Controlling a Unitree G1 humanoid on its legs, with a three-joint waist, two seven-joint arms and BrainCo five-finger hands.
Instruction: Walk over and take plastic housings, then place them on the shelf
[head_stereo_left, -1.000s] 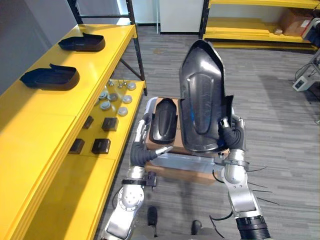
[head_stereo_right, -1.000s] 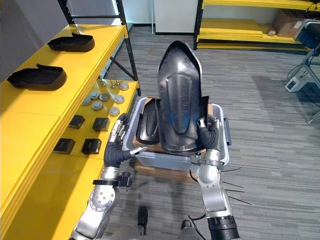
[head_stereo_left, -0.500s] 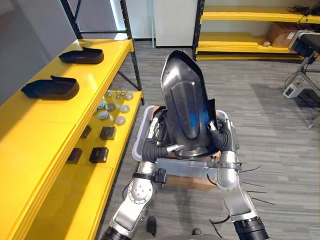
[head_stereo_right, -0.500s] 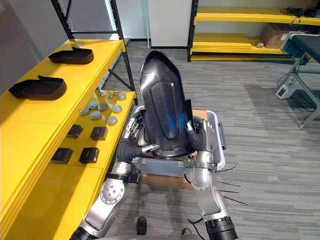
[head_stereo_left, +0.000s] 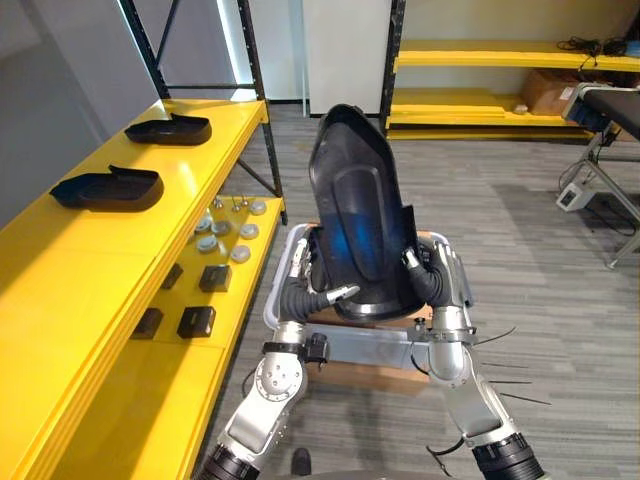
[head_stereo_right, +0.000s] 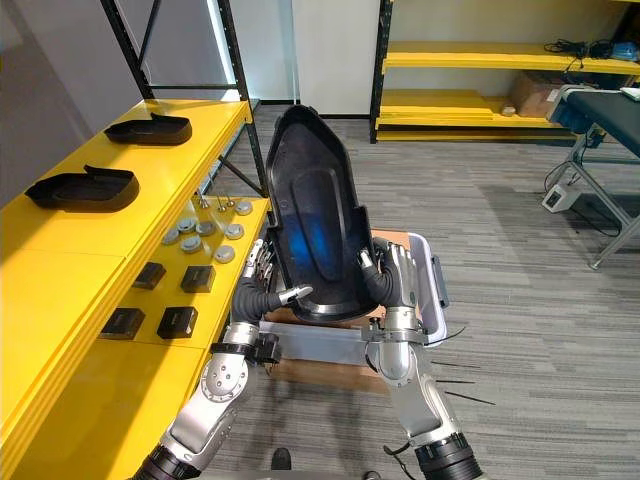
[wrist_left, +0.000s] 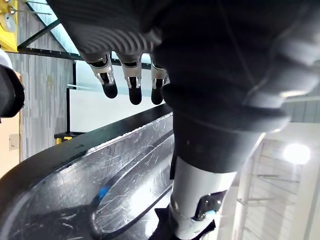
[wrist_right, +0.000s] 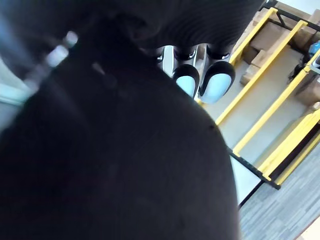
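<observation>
A large black plastic housing stands upright in front of me, held in my right hand above a grey bin. My left hand is open around its lower left edge, thumb across the front and fingers behind the rim. My right hand clasps the lower right edge, its fingertips showing past the housing. Two more black housings lie on the yellow shelf to my left.
The bin rests on a cardboard box on grey floor. On the shelf's lower level lie several round grey parts and small black blocks. A yellow rack lines the far wall, and a wheeled table stands at the right.
My left hand has come around the housing's lower left edge, but only my right hand holds it. The whole view has shifted as the camera moved.
</observation>
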